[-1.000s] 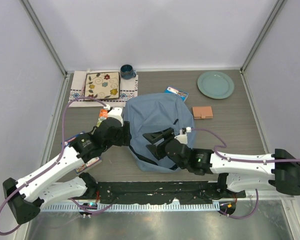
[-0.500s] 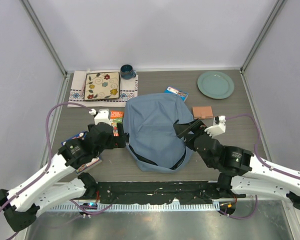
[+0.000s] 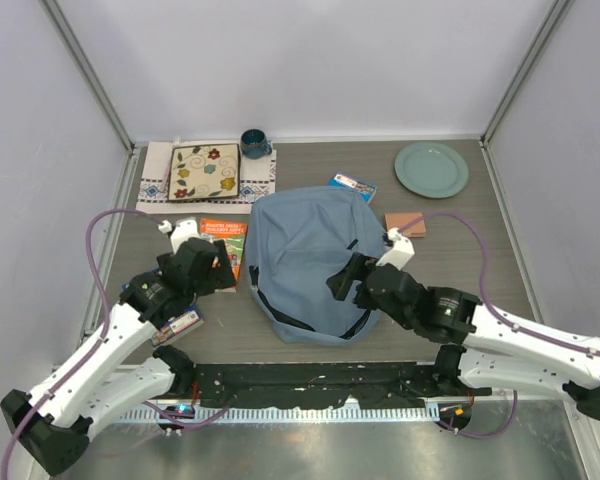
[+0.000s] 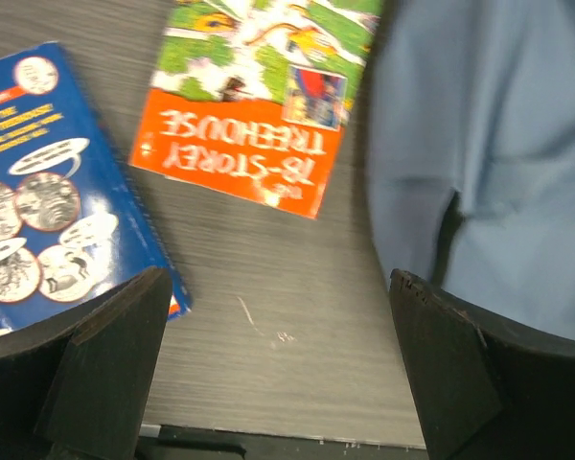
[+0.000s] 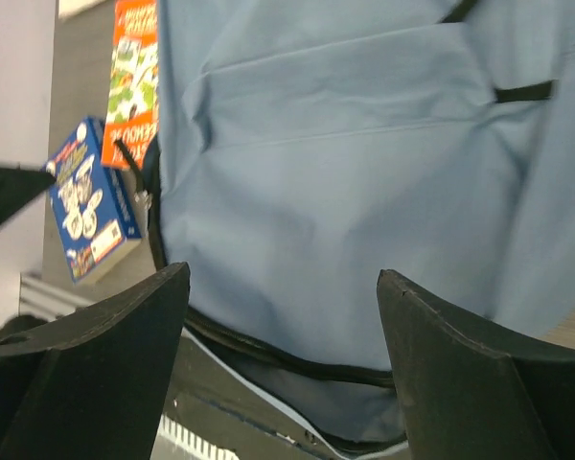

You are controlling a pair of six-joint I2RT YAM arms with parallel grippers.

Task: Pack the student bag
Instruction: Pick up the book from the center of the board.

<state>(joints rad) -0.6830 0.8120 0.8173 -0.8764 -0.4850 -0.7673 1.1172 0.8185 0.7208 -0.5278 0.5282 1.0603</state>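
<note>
The student bag point(image 3: 310, 255) is a large dusty-blue backpack lying flat mid-table, also seen in the left wrist view point(image 4: 498, 134) and the right wrist view point(image 5: 345, 182). Its zipper gapes along the near edge point(image 5: 297, 379). An orange storybook point(image 3: 224, 243) point(image 4: 254, 105) point(image 5: 134, 77) lies flat just left of the bag. A blue book point(image 4: 38, 211) point(image 5: 88, 201) lies nearer the front, mostly under my left arm. My left gripper point(image 3: 216, 268) point(image 4: 278, 278) is open over bare table between the books and the bag. My right gripper point(image 3: 344, 278) point(image 5: 283, 273) is open above the bag's near right part, holding nothing.
At the back stand a green plate point(image 3: 431, 168), a dark mug point(image 3: 254, 142) and a patterned square dish point(image 3: 204, 171) on a cloth. A small blue booklet point(image 3: 353, 185) and a brown wallet-like item point(image 3: 405, 224) lie behind and right of the bag. A black rail point(image 3: 310, 380) runs along the front.
My left gripper opened wide and drew back left from the bag's edge, so the orange book now mostly shows. My right gripper opened, swung right off the bag, then came back over it.
</note>
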